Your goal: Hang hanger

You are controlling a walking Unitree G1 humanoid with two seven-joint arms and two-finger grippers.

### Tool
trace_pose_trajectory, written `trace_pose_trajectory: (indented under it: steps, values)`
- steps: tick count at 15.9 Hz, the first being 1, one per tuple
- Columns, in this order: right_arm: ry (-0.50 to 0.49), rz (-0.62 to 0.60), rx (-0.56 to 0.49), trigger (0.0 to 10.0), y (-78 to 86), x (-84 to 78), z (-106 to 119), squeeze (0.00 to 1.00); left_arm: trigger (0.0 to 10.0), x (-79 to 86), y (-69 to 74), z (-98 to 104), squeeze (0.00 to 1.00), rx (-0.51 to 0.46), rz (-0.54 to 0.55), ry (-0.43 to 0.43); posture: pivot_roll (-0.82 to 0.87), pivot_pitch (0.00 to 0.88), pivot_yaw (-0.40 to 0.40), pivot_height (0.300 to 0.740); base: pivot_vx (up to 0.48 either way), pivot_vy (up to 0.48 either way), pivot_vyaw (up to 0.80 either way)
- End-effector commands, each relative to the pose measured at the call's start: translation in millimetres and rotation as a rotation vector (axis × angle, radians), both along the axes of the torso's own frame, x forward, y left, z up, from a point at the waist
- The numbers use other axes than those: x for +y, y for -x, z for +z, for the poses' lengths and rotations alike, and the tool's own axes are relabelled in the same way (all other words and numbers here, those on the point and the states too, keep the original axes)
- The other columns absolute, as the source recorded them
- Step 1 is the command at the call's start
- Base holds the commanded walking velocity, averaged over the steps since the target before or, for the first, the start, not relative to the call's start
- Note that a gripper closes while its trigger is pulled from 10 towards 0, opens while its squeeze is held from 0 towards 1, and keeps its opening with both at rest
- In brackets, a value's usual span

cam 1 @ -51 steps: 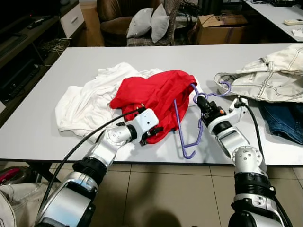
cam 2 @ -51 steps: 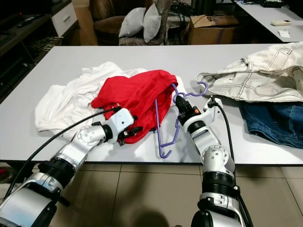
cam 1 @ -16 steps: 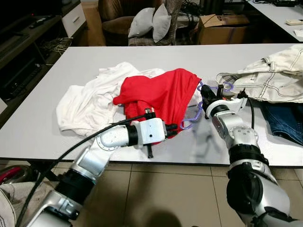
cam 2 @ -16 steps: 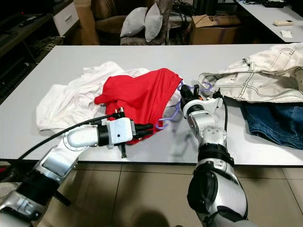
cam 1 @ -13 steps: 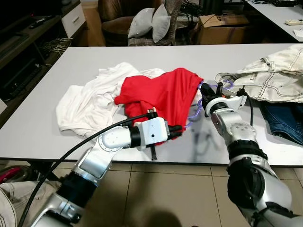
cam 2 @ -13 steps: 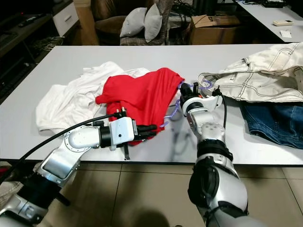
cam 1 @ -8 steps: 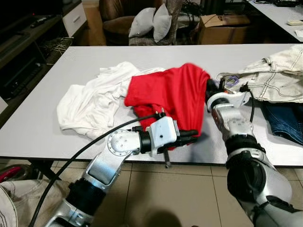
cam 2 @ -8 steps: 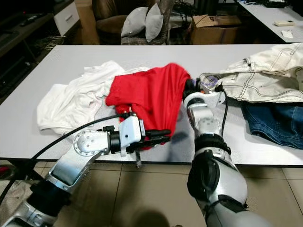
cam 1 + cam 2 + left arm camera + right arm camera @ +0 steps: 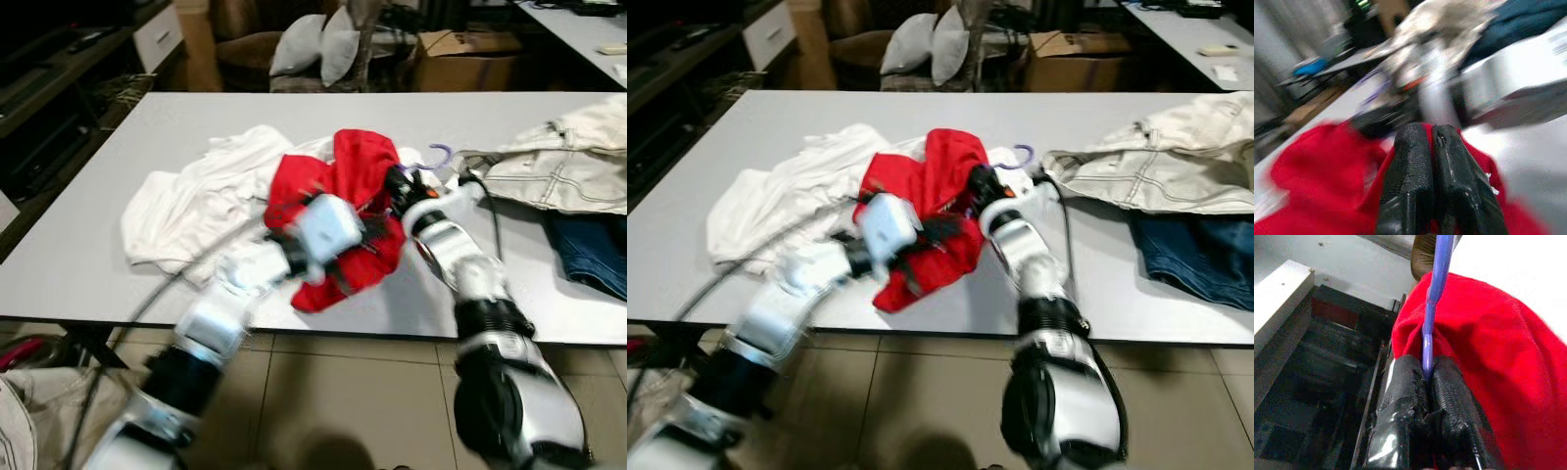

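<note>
A red garment (image 9: 355, 166) lies bunched and partly lifted at the middle of the grey table (image 9: 294, 113). My right gripper (image 9: 397, 184) reaches into its upper right side and is shut on the purple hanger (image 9: 1437, 279), whose bar runs up from between the fingers against the red cloth (image 9: 1488, 357). The hanger's hook (image 9: 438, 151) sticks out beside the garment. My left gripper (image 9: 370, 235), blurred by motion, is at the garment's front, just left of the right gripper. Its fingers (image 9: 1410, 161) are pressed together over red fabric (image 9: 1312, 166).
A white garment (image 9: 196, 201) lies left of the red one. A beige jacket (image 9: 558, 157) and blue jeans (image 9: 588, 245) lie at the right. The table's front edge runs just below the arms. Grey cushions (image 9: 313, 49) and a cardboard box (image 9: 456, 49) stand behind the table.
My left arm has swung up and inward with the red garment, bunching it higher. My right gripper with the hanger has moved left, deeper into the cloth. The hook still points right.
</note>
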State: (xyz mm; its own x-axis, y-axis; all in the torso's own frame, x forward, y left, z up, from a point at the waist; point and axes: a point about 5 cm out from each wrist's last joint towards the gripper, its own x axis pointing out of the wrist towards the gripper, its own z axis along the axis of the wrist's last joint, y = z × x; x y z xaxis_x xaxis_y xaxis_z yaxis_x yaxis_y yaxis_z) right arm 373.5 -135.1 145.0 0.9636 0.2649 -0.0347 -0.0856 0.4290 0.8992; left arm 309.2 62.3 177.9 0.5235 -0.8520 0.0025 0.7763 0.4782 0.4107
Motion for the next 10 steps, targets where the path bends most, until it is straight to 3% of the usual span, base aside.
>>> trace_pose_trajectory:
  steps: [1,2,4,5,7,8,10]
  values:
    - [0.017,0.033,-0.025,10.0,2.0,1.2,8.9,0.0,0.0,0.7,-5.4,14.9,0.0,-0.047,0.027,0.041,-0.05,0.0,0.035,0.74,0.0,0.0,0.0]
    - [0.056,0.067,-0.03,10.0,9.6,-0.5,9.0,0.0,0.0,1.7,-9.9,24.1,0.0,-0.06,0.056,0.087,-0.06,0.0,0.036,0.74,0.0,0.0,0.0]
    - [0.074,0.094,-0.041,10.0,17.0,-1.5,11.8,0.0,0.0,0.1,-10.3,20.8,0.0,-0.062,0.044,0.039,-0.06,0.0,0.036,0.74,0.0,0.0,0.0]
    - [0.056,0.098,-0.055,10.0,20.1,-2.8,16.8,0.0,10.0,-2.7,-7.3,14.3,0.0,-0.033,0.018,0.019,-0.07,0.0,0.042,0.74,0.0,0.0,0.0]
    - [0.041,0.105,-0.081,10.0,23.3,-3.7,25.7,0.0,10.0,-6.9,-1.1,8.6,0.0,0.034,-0.036,0.031,-0.08,0.0,0.042,0.74,0.0,0.0,0.0]
    - [0.046,0.107,-0.09,10.0,24.8,-4.5,29.0,0.0,10.0,-6.0,0.8,7.2,1.0,0.065,-0.052,0.031,-0.08,0.0,0.042,0.74,0.0,0.0,0.0]
    - [0.05,0.105,-0.1,10.0,25.4,-9.0,34.5,0.0,10.0,2.1,4.4,4.6,1.0,0.113,-0.076,-0.013,-0.07,0.0,0.038,0.74,0.0,0.0,0.0]
